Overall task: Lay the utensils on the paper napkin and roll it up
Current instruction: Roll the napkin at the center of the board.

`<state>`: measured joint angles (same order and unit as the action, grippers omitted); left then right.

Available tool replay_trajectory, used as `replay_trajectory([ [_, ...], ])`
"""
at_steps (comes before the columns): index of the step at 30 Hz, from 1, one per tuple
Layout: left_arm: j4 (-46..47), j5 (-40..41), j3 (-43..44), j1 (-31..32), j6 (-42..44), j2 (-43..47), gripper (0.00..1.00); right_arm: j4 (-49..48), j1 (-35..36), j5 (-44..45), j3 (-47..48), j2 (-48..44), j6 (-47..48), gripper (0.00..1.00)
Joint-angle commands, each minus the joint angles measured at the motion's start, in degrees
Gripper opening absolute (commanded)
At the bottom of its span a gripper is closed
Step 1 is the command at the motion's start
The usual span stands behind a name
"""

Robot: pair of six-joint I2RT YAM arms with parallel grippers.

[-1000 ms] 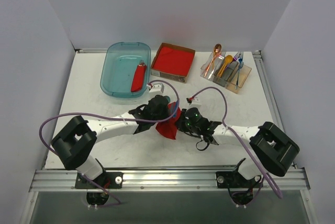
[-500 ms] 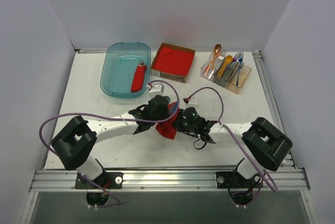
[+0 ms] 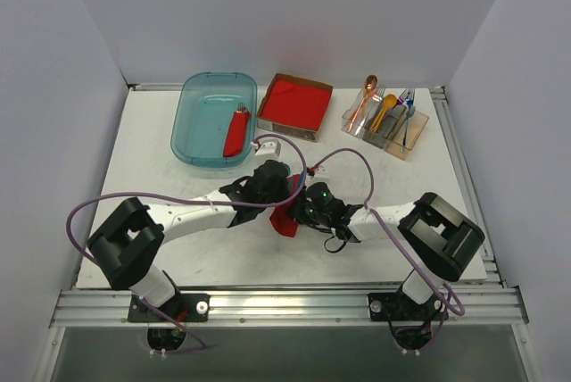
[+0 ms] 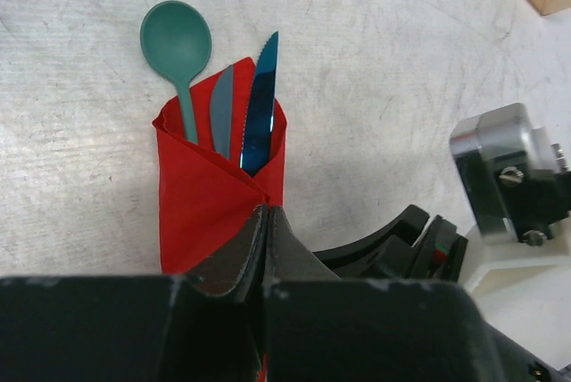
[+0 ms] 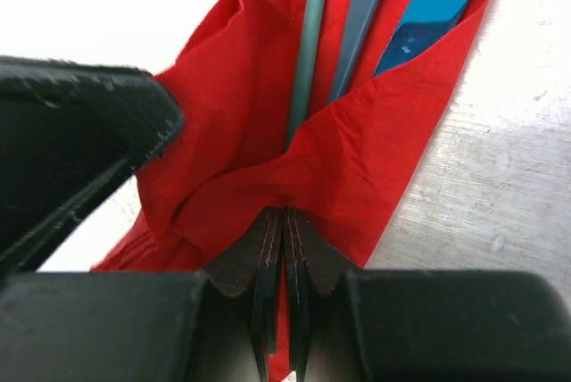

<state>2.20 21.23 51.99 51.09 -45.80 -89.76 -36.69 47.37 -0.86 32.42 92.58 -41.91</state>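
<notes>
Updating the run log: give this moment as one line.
paper napkin: wrapped around teal spoon, blue knife | left pincer: shut above paper napkin | right pincer: shut on paper napkin

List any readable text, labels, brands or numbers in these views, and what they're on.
None: no text, label, brand or number is readable in any view.
No print shows on the paper napkin, the utensils, the teal bin, the cardboard box or the clear organizer.
The left gripper and right gripper show no markings.
</notes>
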Motion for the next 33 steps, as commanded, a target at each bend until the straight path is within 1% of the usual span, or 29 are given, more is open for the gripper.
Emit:
replay_trajectory([
  [1, 1.4, 0.0, 3.6, 0.4, 1.0, -0.2, 0.02, -1.3, 0.6, -0.6, 1.8, 0.4, 0.2, 0.05],
  [9, 2.6, -1.2, 6.8, 1.1, 1.2, -3.9, 0.02, -2.2, 0.6, -1.1, 1.4, 0.9, 0.0, 0.05],
  [19, 6.0, -3.2, 8.2, 1.3, 0.8, -8.9, 0.02, -5.7, 0.6, -1.1, -1.0, 0.9, -1.4, 0.05],
  [26, 6.6, -3.0, 8.2, 1.3, 0.6, -8.7, 0.02, -9.5, 0.6, -0.9, -3.4, -0.5, -2.1, 0.04],
  [29, 6.1, -3.3, 8.4, 1.2, 0.6, -7.9, 0.02, -9.2, 0.6, -1.1, -3.4, -0.9, -0.8, 0.03],
  [33, 5.4, -4.3, 8.4, 1.2, 0.8, -6.9, 0.02, -12.3, 0.6, -2.1, -5.0, -2.0, 1.1, 0.03],
])
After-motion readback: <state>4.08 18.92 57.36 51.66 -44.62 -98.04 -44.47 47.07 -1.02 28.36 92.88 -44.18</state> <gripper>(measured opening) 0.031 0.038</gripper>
